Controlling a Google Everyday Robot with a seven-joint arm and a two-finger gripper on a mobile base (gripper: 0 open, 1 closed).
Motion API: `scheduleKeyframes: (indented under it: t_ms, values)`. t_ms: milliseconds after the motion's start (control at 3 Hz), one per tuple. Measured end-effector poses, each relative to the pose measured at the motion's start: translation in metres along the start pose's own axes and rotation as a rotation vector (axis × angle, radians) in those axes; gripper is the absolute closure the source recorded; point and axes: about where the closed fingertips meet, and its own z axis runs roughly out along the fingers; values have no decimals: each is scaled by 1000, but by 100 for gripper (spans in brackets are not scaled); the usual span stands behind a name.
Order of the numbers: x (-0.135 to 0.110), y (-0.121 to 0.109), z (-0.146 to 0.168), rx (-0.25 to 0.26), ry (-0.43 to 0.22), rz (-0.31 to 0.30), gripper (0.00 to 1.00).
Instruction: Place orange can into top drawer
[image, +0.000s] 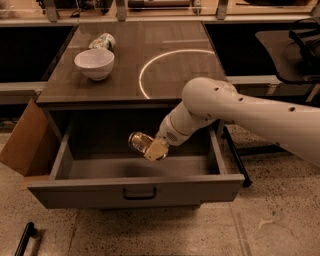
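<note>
No lettering is legible, even on the orange can (138, 142) held by the pincer (154, 149) over the top drawer (90, 192).

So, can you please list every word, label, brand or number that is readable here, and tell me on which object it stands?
No text can be read anywhere in this view.
orange can, held in the gripper over the open top drawer: shiny surface, no readable label.
white-and-green can lying on the table top: patterned, any print too small to read.
white bowl: no markings seen.
</note>
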Motion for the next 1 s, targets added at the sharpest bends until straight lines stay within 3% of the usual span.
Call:
scheduleKeyframes:
  t_ms: [333, 1000]
  values:
    - [0, -4, 13, 17, -37, -1, 42]
    - [-8, -7, 36, -8, -115, -27, 0]
